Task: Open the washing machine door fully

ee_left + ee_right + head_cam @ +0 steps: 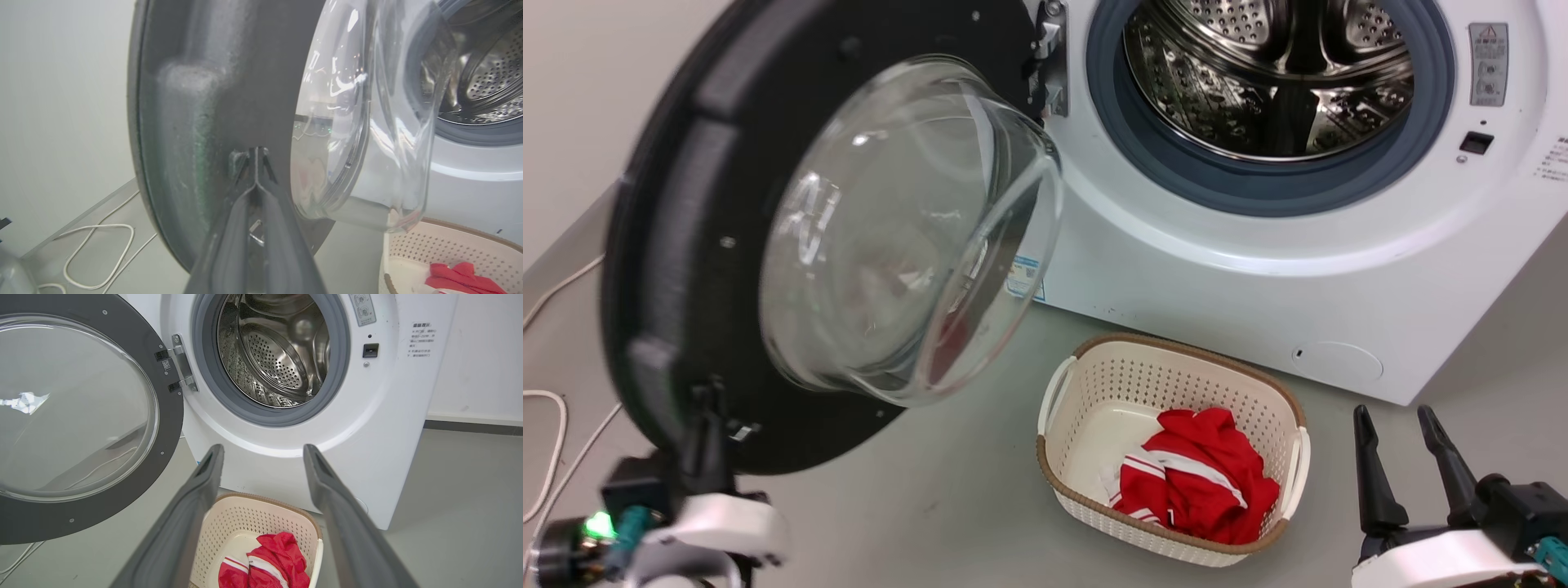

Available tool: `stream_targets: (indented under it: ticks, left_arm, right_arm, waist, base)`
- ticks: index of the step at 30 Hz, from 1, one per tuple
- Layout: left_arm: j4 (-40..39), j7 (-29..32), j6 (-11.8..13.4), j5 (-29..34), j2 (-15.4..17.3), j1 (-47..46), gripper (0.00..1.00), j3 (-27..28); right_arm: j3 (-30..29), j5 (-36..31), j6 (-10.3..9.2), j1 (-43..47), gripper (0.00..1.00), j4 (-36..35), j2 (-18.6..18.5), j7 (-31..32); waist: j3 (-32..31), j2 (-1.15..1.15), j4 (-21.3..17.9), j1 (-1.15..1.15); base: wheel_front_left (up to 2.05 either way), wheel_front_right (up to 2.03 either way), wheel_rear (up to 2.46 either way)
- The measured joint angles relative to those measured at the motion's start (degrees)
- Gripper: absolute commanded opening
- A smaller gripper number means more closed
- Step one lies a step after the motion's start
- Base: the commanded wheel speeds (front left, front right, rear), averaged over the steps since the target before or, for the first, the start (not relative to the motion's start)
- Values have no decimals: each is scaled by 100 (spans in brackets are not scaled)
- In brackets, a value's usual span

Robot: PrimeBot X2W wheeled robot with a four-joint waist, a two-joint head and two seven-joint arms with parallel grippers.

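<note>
The left hand (256,159), fingers pressed together, is touching the inner face of the washing machine door (678,245) at its free edge, opposite the hinge. The door is standing out leftward from the washing machine (1217,269), likely needing a further push left. The right hand (1409,445) is hanging wide, well apart.

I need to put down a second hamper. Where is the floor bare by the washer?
Bare grey floor lies between the glossy black round door and the cream perforated basket, and right of the white washing machine. Crowded: white cables left of the door, left gripper at its rim, right gripper beside the basket.
</note>
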Motion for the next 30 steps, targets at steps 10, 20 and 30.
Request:
stream_targets:
  ticks: [10,20,30]
  left_arm:
    - [784,-14,-186,-162,231,-604,0,1181]
    - [1755,-18,-537,-67,649,-1098,0,2160]
    - [1893,-25,-550,390,432,-1288,0,2356]
  right_arm:
    - [22,-83,0,-116,100,-108,-1,84]
    - [29,-137,0,-271,100,-172,-1,134]
    - [22,-134,0,-282,100,-130,-1,134]
  waist:
    - [255,0,-206,0]
    - [440,0,-451,0]
    - [460,0,-545,0]
  base:
    - [0,0,0]
    - [0,0,0]
    - [0,0,0]
